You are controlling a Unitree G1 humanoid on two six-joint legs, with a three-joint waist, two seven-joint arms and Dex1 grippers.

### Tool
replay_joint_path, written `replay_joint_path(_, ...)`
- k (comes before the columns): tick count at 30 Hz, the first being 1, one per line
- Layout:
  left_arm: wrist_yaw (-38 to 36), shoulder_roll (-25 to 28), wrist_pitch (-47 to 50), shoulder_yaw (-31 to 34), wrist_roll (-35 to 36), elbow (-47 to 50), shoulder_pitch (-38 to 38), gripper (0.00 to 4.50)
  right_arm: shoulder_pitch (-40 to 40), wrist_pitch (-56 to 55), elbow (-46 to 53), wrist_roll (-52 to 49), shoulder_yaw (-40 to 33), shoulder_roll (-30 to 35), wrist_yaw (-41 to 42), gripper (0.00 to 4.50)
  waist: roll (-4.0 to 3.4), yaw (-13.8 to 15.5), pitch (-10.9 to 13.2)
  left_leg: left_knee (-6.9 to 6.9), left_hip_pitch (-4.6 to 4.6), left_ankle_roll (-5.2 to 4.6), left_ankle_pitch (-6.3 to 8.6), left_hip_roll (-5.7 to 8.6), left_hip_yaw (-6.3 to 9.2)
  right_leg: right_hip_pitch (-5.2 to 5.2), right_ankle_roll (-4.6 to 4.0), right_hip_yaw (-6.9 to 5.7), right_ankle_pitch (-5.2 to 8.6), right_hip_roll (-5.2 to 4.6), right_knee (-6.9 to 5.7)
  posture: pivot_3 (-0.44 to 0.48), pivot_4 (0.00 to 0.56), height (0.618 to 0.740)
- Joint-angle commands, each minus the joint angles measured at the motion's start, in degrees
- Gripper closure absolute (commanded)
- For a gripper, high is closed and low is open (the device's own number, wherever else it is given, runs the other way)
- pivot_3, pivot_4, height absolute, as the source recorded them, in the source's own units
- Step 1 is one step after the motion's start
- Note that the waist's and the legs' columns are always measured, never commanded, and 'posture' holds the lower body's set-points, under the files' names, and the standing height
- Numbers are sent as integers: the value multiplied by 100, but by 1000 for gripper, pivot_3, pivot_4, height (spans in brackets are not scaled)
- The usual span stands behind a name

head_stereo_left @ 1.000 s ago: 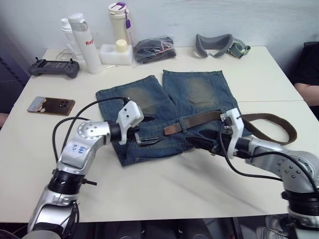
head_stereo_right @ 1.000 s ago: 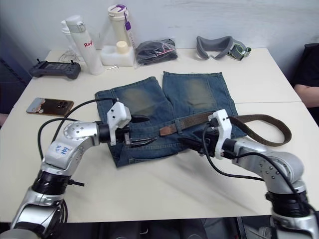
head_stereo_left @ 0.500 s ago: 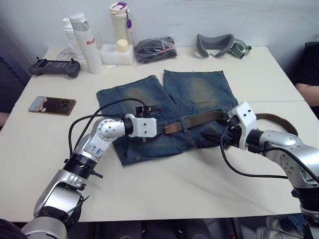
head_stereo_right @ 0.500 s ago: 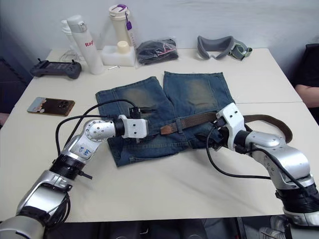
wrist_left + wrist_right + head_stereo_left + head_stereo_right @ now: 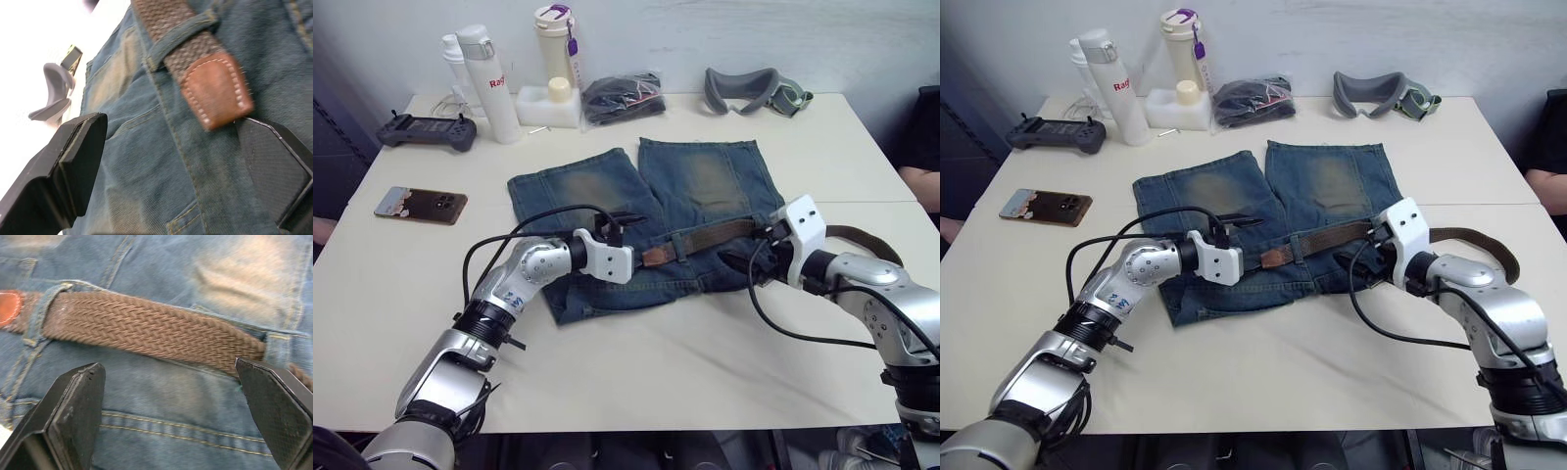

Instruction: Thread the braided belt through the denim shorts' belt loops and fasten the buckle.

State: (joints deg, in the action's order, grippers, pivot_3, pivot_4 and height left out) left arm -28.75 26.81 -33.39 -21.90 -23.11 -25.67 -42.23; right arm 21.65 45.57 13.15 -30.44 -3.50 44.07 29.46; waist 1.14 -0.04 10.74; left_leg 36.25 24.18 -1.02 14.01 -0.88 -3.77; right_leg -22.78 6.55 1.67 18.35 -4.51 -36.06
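Observation:
The denim shorts (image 5: 607, 186) lie flat in the middle of the table, waistband toward me. The braided belt (image 5: 151, 330) runs along the waistband under two belt loops (image 5: 41, 316) and curls off to the right (image 5: 886, 257). Its reddish-brown leather tip (image 5: 215, 90) sticks out just past another belt loop (image 5: 181, 36). My left gripper (image 5: 634, 238) is open over the shorts, with the leather tip close to one finger (image 5: 276, 166). My right gripper (image 5: 744, 262) is open just above the belt's middle stretch, nothing held. The buckle is hidden.
Along the back edge stand two bottles (image 5: 499, 83), a tumbler (image 5: 556, 44), a white box (image 5: 548, 103), a bagged black bundle (image 5: 622, 98) and goggles (image 5: 754, 90). A controller (image 5: 426, 131) and phone (image 5: 421, 205) lie at left. A person's arm (image 5: 925, 181) shows at right.
My left gripper has moved from the shorts' front left edge toward the belt's leather tip. My right gripper has drawn back to the right along the belt.

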Motion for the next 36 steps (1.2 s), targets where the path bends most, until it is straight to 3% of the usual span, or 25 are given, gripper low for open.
replay_joint_path(1, 319, -9, -402, -64, -328, -16, -162, 0, 58, 53, 87, 83, -259, -58, -96, 37, 0, 0, 0, 0, 0, 0, 0, 0, 0, 0, 0, 0, 0, 0, 0, 0, 150, 735)
replay_joint_path(8, 138, -151, -590, -71, -137, 90, -306, 0, 69, 262, 5, 262, -265, -23, -246, 37, 0, 1, 0, 1, 0, 0, 0, 0, -1, 0, 0, 0, 0, 1, -2, 0, 150, 735)
replay_joint_path(11, 55, -137, -634, -48, -81, 133, -324, 666, 97, 374, -98, 334, -268, 29, -271, 0, 0, 0, 0, 2, 0, 0, 0, 0, -2, 0, 0, 0, 0, 1, -2, 0, 150, 735)
replay_joint_path(21, 87, -26, -566, 61, -93, 223, -232, 4449, 187, 458, -98, 445, -141, 120, 25, 0, 0, -1, 0, 6, 0, -1, -1, 0, -3, 0, 1, 1, 0, 6, -6, 0, 150, 735)
replay_joint_path(22, 89, -18, -527, 87, -74, 266, -213, 4500, 197, 468, -175, 467, -113, 88, 38, 411, 0, -1, 0, 6, 0, -1, -1, 0, -3, 0, 1, 1, 0, 6, -7, 0, 150, 735)
replay_joint_path(24, 85, 1, -463, 134, -43, 342, -185, 4500, 185, 451, -311, 559, 9, 66, 72, 788, 0, -1, 0, 7, 0, -1, -1, 0, -3, 0, 1, 1, 0, 6, -7, 0, 150, 735)
replay_joint_path(28, -38, 92, -160, 299, 120, 687, -83, 4500, 183, 622, -620, 671, 87, -155, -59, 2518, 0, -6, 0, 9, 0, -1, -1, -1, -3, 0, 1, 1, 0, 7, -11, 0, 150, 735)
replay_joint_path(31, -421, 147, 644, 572, 658, 1220, 171, 4500, 158, 618, -922, 899, 333, -132, 27, 4153, 0, -20, 0, 10, -1, 0, -1, -2, -5, -2, 1, 3, 0, 8, -40, 0, 150, 735)
replay_joint_path(33, -783, 376, 1052, 675, 891, 1554, 418, 4500, 201, 581, -1153, 992, 415, -113, 70, 4448, -1, -20, -1, 10, -3, 0, -1, -2, -8, -2, 1, 5, 0, 8, -42, 0, 150, 735)
replay_joint_path(36, -1314, 920, 1748, 1030, 1296, 2138, 977, 4500, 312, 485, -1447, 1114, 540, -73, 190, 4448, 0, -19, -1, 19, -3, 0, -1, -5, -5, 1, 1, 2, 0, 11, -45, 0, 150, 735)
